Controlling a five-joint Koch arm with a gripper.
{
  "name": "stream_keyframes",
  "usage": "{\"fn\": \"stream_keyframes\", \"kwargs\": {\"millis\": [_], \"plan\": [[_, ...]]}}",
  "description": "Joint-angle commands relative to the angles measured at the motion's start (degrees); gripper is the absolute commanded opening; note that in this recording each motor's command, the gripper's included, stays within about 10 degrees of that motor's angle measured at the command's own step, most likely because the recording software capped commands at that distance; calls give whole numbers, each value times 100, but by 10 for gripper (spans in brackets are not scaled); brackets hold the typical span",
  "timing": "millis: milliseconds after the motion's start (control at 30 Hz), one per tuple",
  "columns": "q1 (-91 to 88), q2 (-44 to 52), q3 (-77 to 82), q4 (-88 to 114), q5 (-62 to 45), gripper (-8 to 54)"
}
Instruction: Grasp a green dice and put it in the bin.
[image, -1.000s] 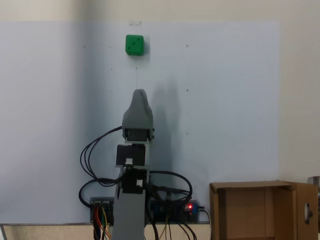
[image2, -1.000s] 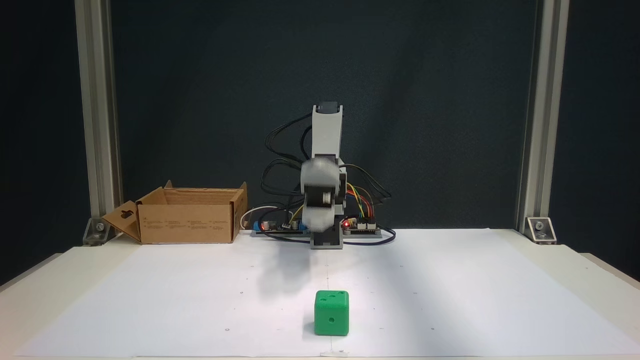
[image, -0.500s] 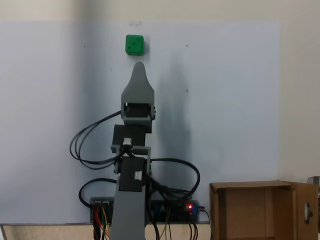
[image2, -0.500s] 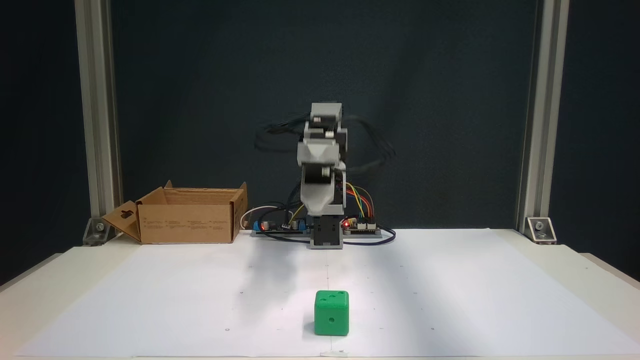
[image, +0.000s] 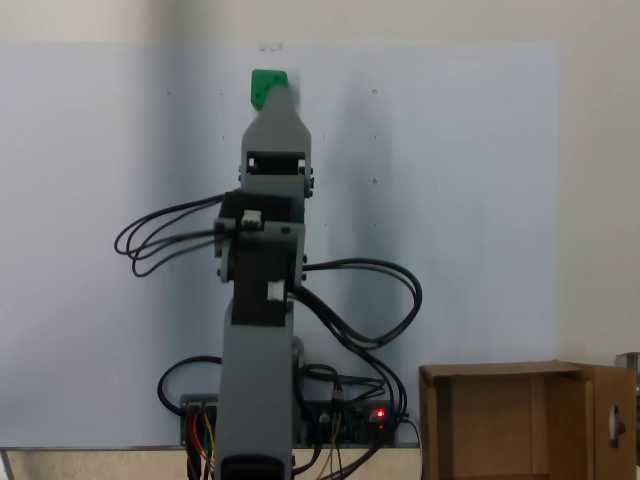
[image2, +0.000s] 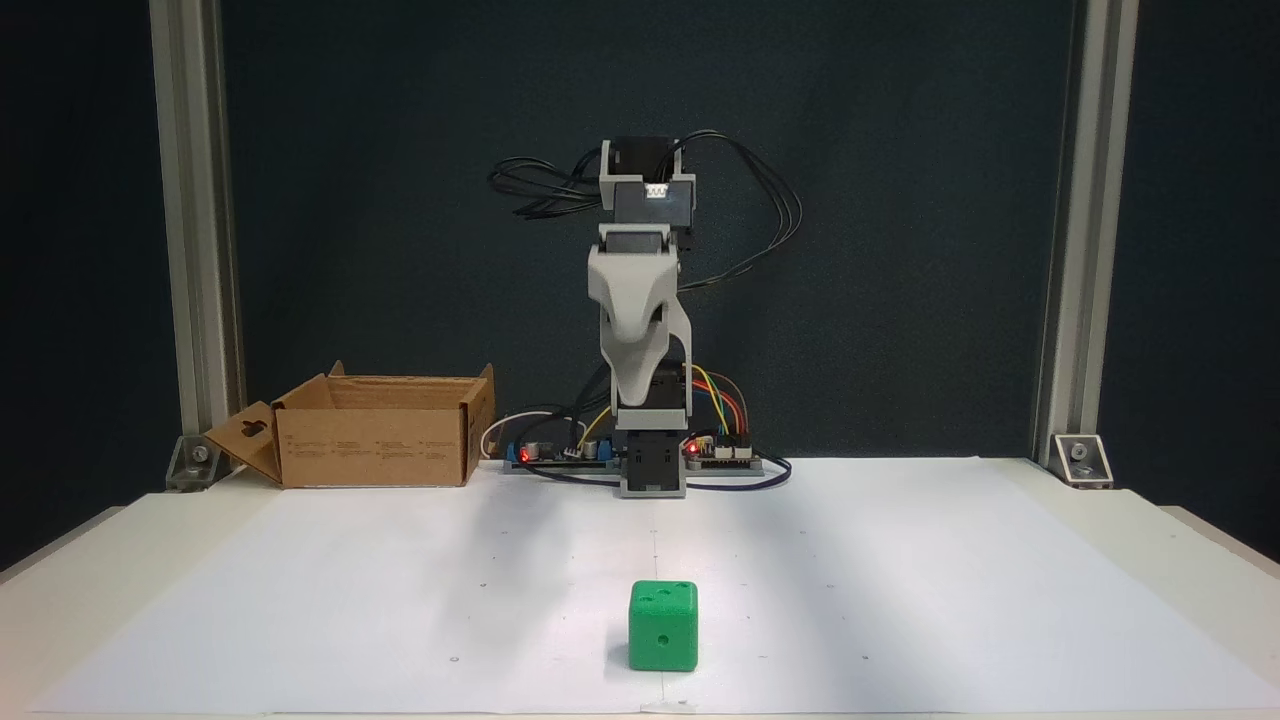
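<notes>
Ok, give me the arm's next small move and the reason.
Probably lower the tool toward the dice. It hangs high above the paper while the dice sits untouched on it, well in front of the base. The jaws are partly open.

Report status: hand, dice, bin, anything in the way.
Hand raised above the sheet, pointing down, empty; jaws partly open. Green dice on the white sheet, untouched. Bin beside the arm base. Nothing lies between hand and dice.
</notes>
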Motion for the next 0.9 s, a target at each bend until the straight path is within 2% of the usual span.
{"fn": "stream_keyframes", "kwargs": {"millis": [0,200,600,867], "plan": [[-44,18,-457,640,9,431],[-79,-439,-1415,2399,290,430],[-132,-1063,-1907,1925,1485,431],[-264,-1468,-1916,1485,1696,430]]}}
